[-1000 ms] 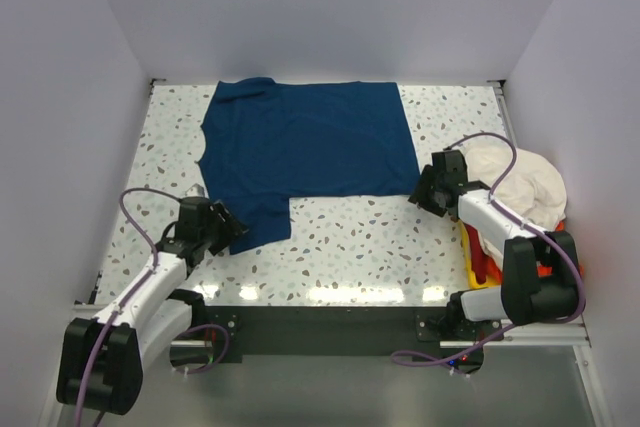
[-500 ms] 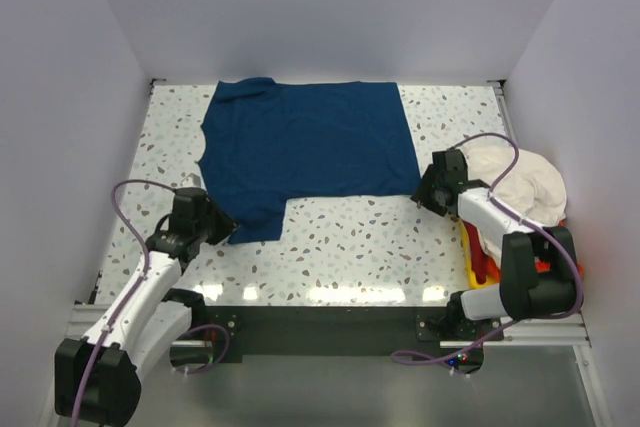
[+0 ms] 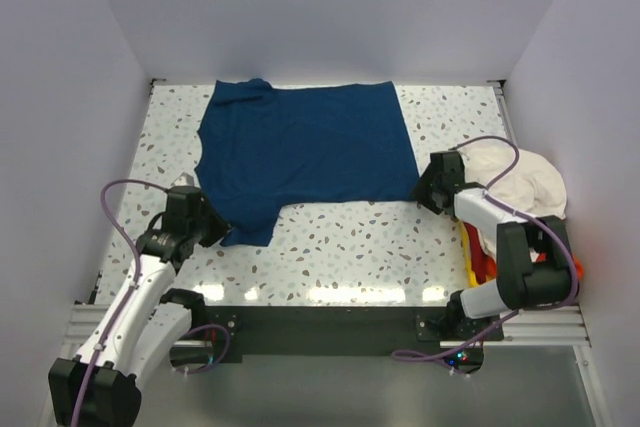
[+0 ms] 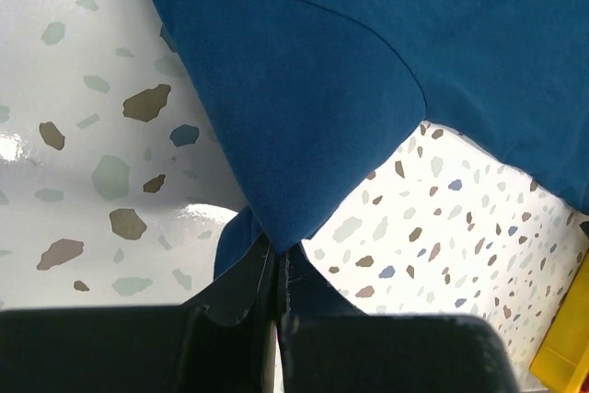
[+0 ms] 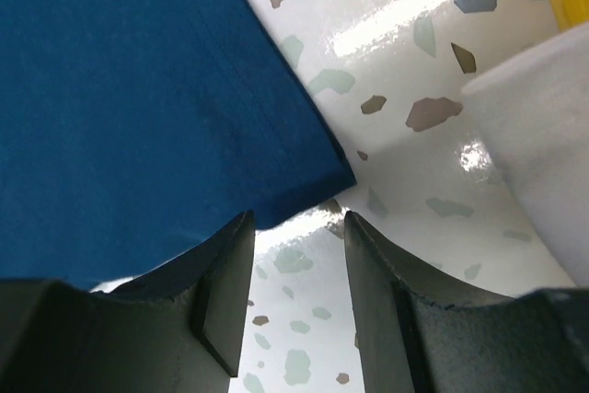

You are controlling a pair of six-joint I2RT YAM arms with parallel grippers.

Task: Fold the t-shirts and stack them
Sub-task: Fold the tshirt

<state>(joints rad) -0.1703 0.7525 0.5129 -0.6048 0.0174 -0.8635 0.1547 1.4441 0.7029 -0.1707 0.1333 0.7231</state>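
- The navy t-shirt (image 3: pixel 305 147) is matt cloth in a fine, smooth knit, with a stitched seam line showing in the left wrist view.
- The cream-white t-shirt (image 3: pixel 520 182) at the table's right edge is soft matt cloth, bunched in rounded folds.
- The table (image 3: pixel 360 247) is smooth and glossy, white with grey, brown and blue speckles, and shows bright glare along its near edge.
- The yellow bin (image 4: pixel 563 349) looks like smooth hard plastic.
- The left gripper (image 4: pixel 276 264) and right gripper (image 5: pixel 294 227) have dark, matt fingers that look like plastic.
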